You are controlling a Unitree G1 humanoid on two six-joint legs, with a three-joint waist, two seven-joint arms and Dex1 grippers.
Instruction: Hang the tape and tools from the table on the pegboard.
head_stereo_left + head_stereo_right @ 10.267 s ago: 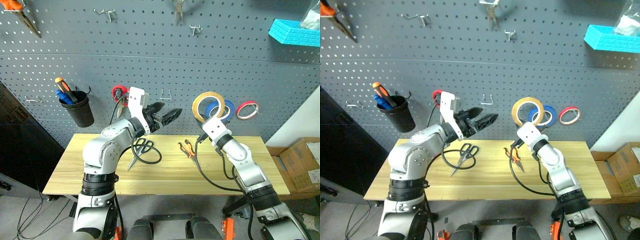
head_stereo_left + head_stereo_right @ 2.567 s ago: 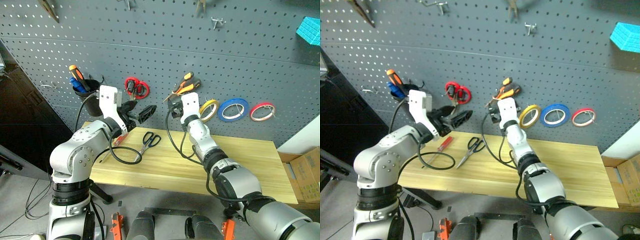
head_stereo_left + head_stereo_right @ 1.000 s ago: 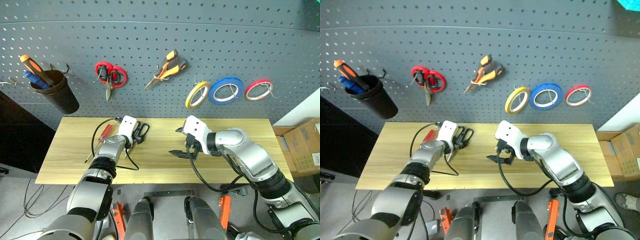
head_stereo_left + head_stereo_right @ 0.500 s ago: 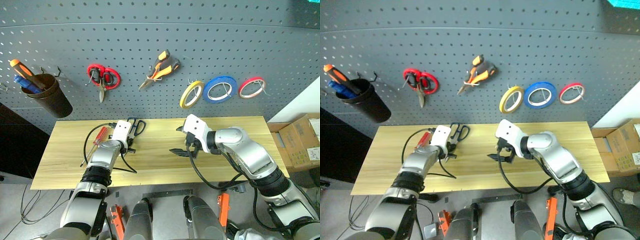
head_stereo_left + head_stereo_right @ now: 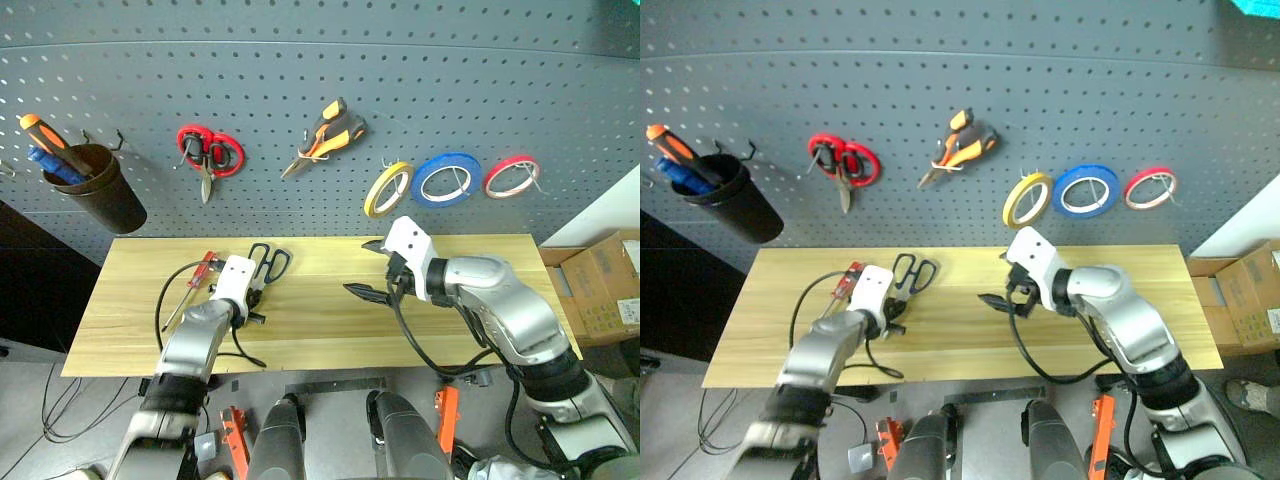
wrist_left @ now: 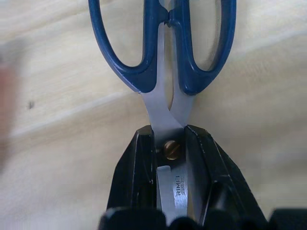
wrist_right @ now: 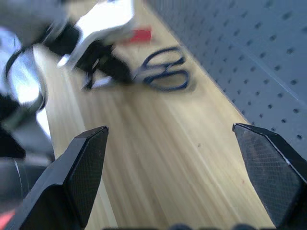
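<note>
The dark-blue-handled scissors (image 5: 270, 261) lie on the light wooden table (image 5: 320, 330), left of centre. My left gripper (image 5: 254, 292) is shut on their silver blades right at the pivot screw (image 6: 171, 149), with the handles (image 6: 163, 43) pointing away from it. My right gripper (image 5: 368, 268) hovers open over the table's middle, holding nothing, its fingers (image 7: 86, 167) spread wide. On the dark grey pegboard (image 5: 500, 80) hang the yellow tape (image 5: 387, 189) and the small orange-and-black pliers (image 5: 328, 125).
A blue roll (image 5: 449, 178) and a red-pink roll (image 5: 510, 175) hang right of the yellow tape. Red-handled scissors (image 5: 208, 155) and a black cup of screwdrivers (image 5: 95, 190) hang at the left. A red screwdriver (image 5: 198, 275) lies beside my left gripper. A cardboard box (image 5: 600, 290) stands at the far right.
My left gripper has shut on the scissors' blades and drawn back a little toward the table's near edge. The right gripper stays open and has lifted slightly.
</note>
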